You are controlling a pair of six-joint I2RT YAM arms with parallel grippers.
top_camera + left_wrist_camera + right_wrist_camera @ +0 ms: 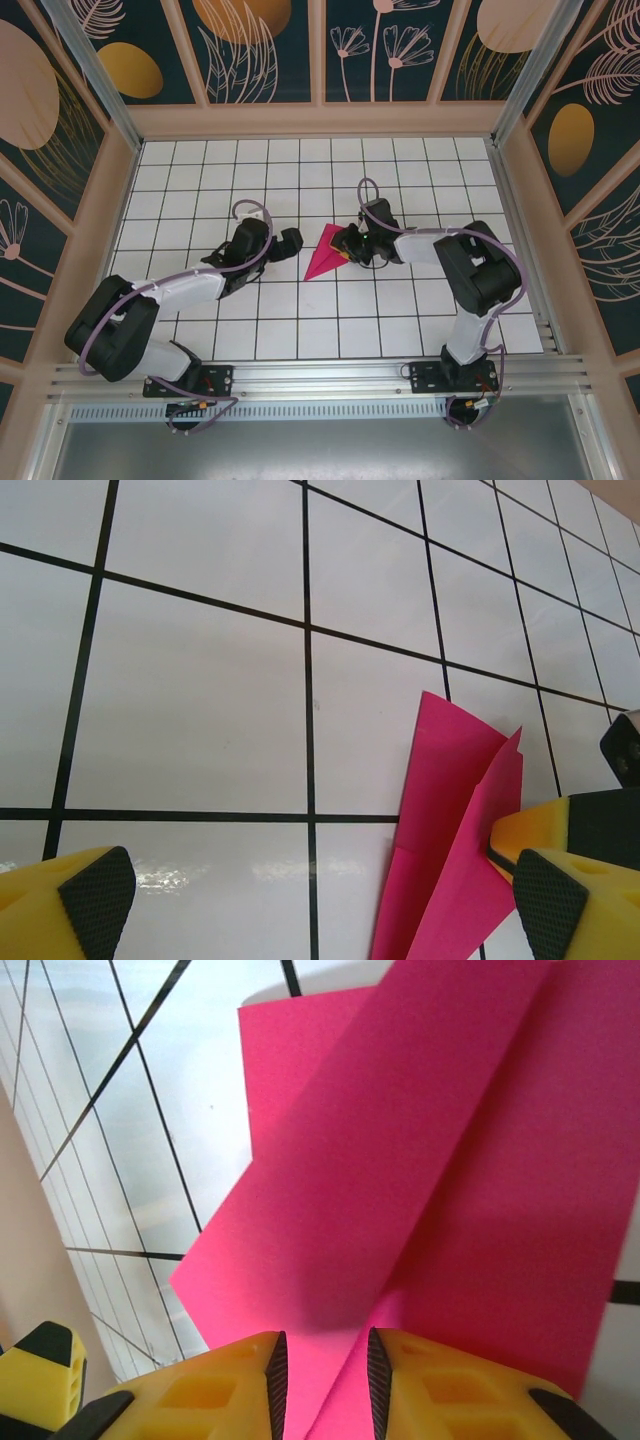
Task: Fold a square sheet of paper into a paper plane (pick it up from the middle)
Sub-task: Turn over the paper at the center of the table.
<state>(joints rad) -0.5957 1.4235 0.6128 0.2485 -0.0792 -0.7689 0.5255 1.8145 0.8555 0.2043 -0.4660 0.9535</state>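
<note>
Top external shows me the pink paper (322, 258) at centre frame, folded into a creased point aimed lower left on the tiled table (200, 180). My right gripper (350, 247) is part open over its raised middle fold; my left gripper (292, 240) stands wide, just left of it.

Magenta-pink sheet of paper (325, 255) against a glossy white surface (300, 170) ruled into squares by thin black lines. The arms (185, 290) are black and pale grey, looped with lilac cables (362, 188); their jaws are yellow, with black cross-hatched pads (95, 890). Dark teal walls (265, 85) carry peach and gold leaf-and-flower motifs, framed in pale peach.
</note>
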